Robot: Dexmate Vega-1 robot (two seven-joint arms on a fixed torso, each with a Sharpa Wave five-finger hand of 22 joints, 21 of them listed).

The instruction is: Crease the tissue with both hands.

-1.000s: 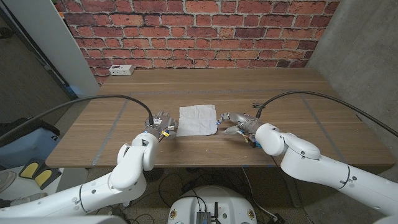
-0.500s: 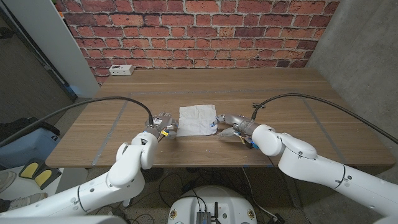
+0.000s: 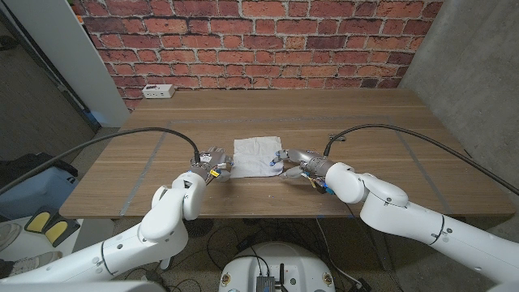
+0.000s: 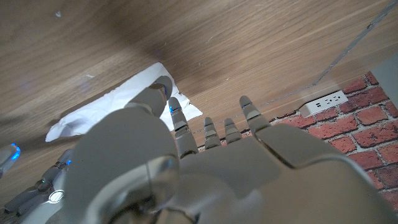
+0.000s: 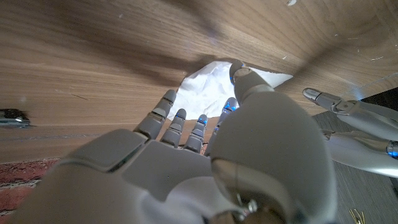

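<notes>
While hidden overhead, wrist-view thumb [image 5: 239,73] over tissue [image 5: 208,84]

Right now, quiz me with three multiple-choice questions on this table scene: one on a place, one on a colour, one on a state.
1. Where does the tissue lie?
A. between the two hands
B. at the table's far edge
C. left of both hands

2. What colour is the tissue?
A. blue
B. white
C. yellow

3. How does the tissue lie?
A. rolled up
B. lifted off the table
C. spread on the table

Answers: 1 A, the left hand and the right hand flank it. 2 B, white on wood. 3 C, it lies spread out.
</notes>
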